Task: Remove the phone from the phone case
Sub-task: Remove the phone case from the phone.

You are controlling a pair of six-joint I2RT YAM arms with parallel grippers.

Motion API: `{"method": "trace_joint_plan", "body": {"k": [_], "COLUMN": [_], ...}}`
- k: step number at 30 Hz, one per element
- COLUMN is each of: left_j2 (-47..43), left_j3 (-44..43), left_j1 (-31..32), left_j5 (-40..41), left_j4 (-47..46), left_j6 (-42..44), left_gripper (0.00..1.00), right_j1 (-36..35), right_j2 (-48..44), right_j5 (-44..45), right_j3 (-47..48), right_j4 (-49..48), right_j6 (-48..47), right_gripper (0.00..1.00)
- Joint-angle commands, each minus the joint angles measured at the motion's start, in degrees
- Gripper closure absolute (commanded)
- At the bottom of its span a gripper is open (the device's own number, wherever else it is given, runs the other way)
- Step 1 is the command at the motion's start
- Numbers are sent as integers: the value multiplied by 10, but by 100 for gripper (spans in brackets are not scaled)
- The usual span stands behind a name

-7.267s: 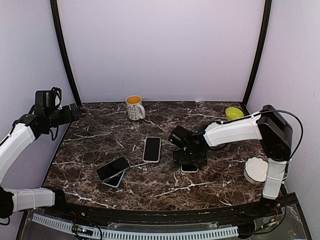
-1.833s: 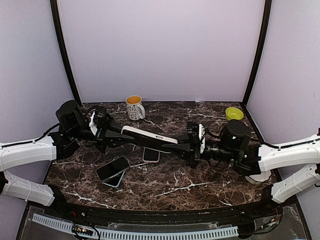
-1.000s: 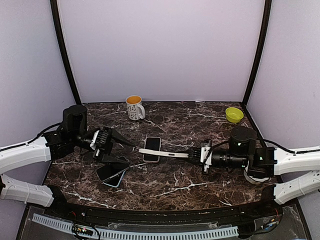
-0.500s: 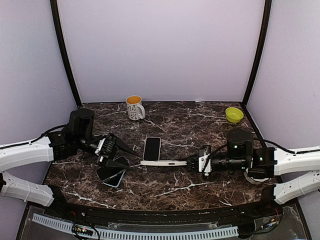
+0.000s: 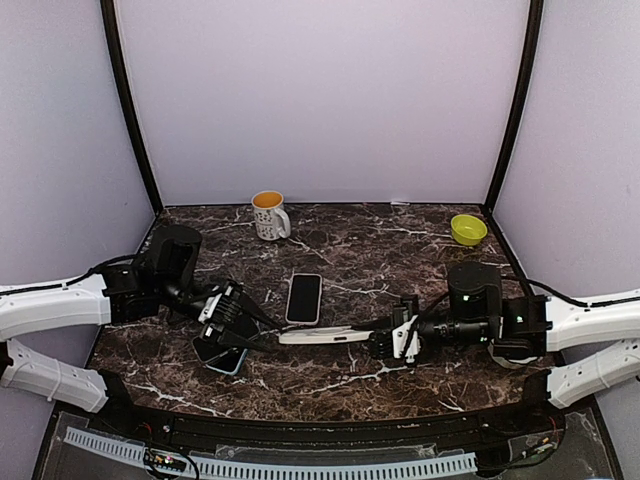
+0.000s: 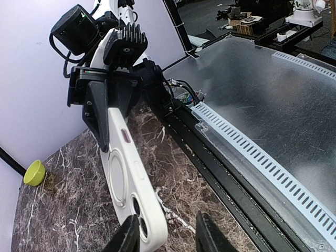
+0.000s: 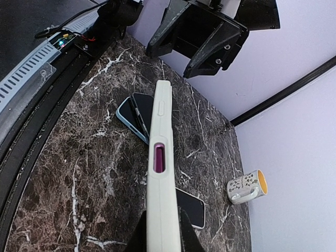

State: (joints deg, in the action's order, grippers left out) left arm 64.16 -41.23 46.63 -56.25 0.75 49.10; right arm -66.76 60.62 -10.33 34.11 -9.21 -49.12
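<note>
A white phone case (image 5: 322,334) hangs level above the table, and my right gripper (image 5: 388,340) is shut on its right end. In the right wrist view the case (image 7: 160,157) runs edge-on away from the gripper (image 7: 161,232). A magenta patch of the phone shows through its side cutout. My left gripper (image 5: 258,332) is at the case's left end. In the left wrist view the case's back and camera holes (image 6: 128,184) face me. Its near corner sits between the spread fingers of that gripper (image 6: 168,239), against the left finger (image 6: 128,239).
A black phone (image 5: 304,298) lies flat mid-table. Two stacked phones (image 5: 222,350), one in a blue case, lie under my left gripper. A mug (image 5: 268,214) stands at the back, a green bowl (image 5: 463,228) at the back right. The table's front rail (image 6: 247,152) is close by.
The right arm has raised the case and carried it toward the front. My left gripper has come across to the case's free end, and its jaws have narrowed.
</note>
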Motion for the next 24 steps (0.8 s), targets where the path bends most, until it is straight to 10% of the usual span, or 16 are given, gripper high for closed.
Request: {"method": "trace_joint_plan", "body": {"k": [1, 24], "left_j2": [8, 23], "left_j3": [-19, -16], "left_j1": [9, 14], "left_j5": [10, 59], "left_j4": [22, 18], "left_j6": [18, 36], "left_gripper": [62, 72], "right_j1": [-6, -7], "right_j2": [5, 7], "right_j5": [5, -12], "right_j3": [32, 47], "right_j4": [-72, -64], "right_j6": [-12, -29], "right_gripper": [100, 100]}}
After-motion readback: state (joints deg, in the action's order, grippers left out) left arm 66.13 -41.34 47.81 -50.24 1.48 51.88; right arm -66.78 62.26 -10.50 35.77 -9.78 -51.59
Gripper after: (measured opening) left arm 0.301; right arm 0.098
